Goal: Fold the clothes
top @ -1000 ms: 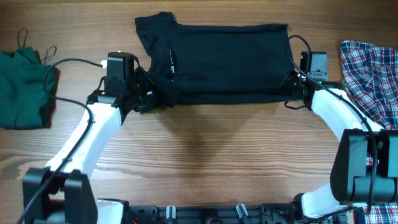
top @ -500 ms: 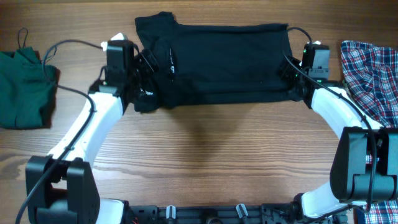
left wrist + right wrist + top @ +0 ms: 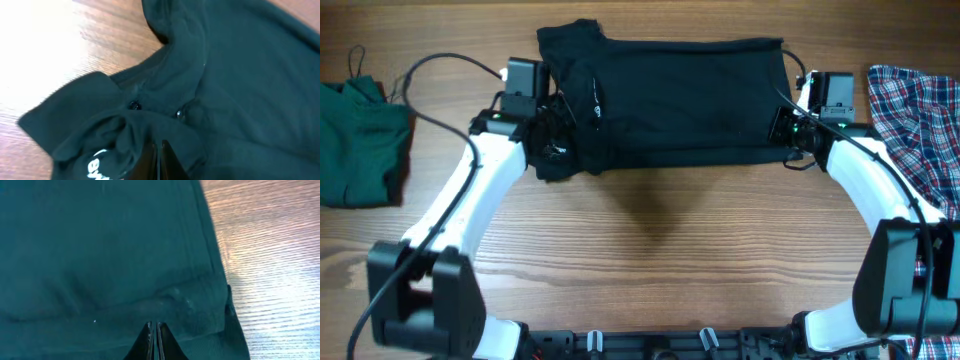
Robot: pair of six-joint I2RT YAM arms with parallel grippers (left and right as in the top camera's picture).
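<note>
The black short-sleeved shirt (image 3: 680, 100) lies spread across the far middle of the table, with its left sleeve bunched. My left gripper (image 3: 552, 140) is shut and empty above the bunched fabric at the shirt's near left corner. In the left wrist view the jaws (image 3: 157, 150) hover over black cloth (image 3: 240, 75) beside white lettering (image 3: 97, 167). My right gripper (image 3: 788, 130) is shut and empty above the shirt's near right corner. In the right wrist view its jaws (image 3: 154, 330) are shut above the cloth (image 3: 100, 255). The dark green top (image 3: 355, 140) lies far left and the plaid shirt (image 3: 915, 120) far right.
The wooden table (image 3: 660, 260) shows bare between the arms in front of the shirt. Cables loop off both wrists near the shirt's side edges.
Both grippers have moved toward the far side of the table, leaving the shirt lying on the table. The left gripper also shifted slightly right.
</note>
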